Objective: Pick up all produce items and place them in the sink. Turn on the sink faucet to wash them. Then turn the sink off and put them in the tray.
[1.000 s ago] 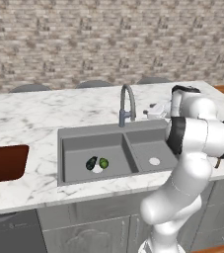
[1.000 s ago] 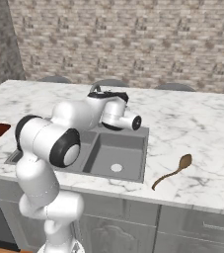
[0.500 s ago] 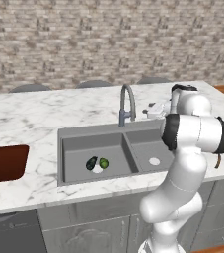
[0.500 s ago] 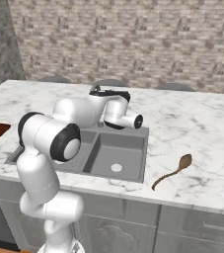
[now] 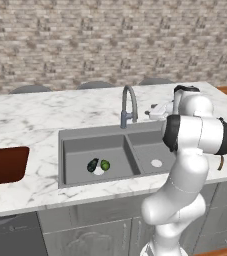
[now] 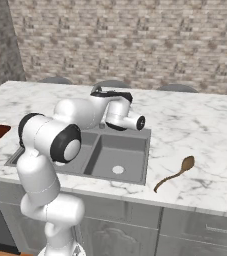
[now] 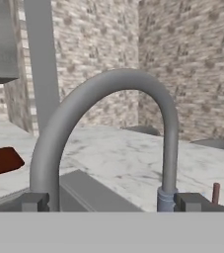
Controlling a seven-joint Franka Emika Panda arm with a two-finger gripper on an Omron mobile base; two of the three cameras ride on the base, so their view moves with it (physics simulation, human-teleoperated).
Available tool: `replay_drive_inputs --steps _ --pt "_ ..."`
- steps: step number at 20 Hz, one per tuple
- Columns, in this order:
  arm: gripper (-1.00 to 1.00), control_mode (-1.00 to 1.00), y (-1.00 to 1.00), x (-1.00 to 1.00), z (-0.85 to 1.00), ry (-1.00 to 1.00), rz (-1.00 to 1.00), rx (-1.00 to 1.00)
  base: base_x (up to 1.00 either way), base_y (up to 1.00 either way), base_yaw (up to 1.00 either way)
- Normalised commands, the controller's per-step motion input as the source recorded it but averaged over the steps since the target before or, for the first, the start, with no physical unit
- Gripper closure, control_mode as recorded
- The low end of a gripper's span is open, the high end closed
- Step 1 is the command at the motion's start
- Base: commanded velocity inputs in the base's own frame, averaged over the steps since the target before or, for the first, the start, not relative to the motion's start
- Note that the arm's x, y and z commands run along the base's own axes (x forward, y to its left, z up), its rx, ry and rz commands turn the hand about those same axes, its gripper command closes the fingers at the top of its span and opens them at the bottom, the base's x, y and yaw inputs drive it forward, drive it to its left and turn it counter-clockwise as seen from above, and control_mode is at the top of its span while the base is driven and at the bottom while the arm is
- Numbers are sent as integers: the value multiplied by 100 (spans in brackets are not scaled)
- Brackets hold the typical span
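We take the sink (image 5: 110, 137) as our landmark, the grey double basin set into the marble counter (image 5: 35, 115). The first stage looks finished to us: both produce items lie in its left basin, touching or nearly touching, beside the pale drain. Left of the sink, at the edge of the left base view, the reddish-brown tray (image 5: 2, 164) sits on the counter with nothing in what we can see of it, so the last stage is not begun. Right of the sink, well apart from it, a brown wooden spoon (image 6: 175, 172) lies on the counter; it is no part of the job.

Behind the sink's dividing wall rises the sink faucet (image 5: 128, 104), its arched spout reaching forward over that wall. We see no water running, though a thin stream might be too faint to tell here. So we judge washing, shutting off and moving to the tray all remain.

The gripper (image 5: 153, 110) hangs just right of the faucet, above the sink's back rim, jaws spread wide and holding nothing. In the hand view the faucet's arch fills the near field, so we judge the arm is lining up on the lever.

Smallest last: the dark oblong (image 5: 92, 165) and the bright green ball (image 5: 105, 164) in the left basin.
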Motion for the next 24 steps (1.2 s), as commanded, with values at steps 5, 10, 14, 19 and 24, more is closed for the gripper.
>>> replay_drive_inputs --steps 5,10,14,19,24 --pt "-100 -100 -18 0 0 0 0 2 0 0 0" --pt "-100 -100 -30 2 0 0 0 4 0 0 0" --pt "-100 -100 -27 9 0 0 0 5 0 0 0" --pt "-100 -100 -26 15 0 0 0 5 0 0 0" --pt "-100 -100 -21 18 0 0 0 4 0 0 0"
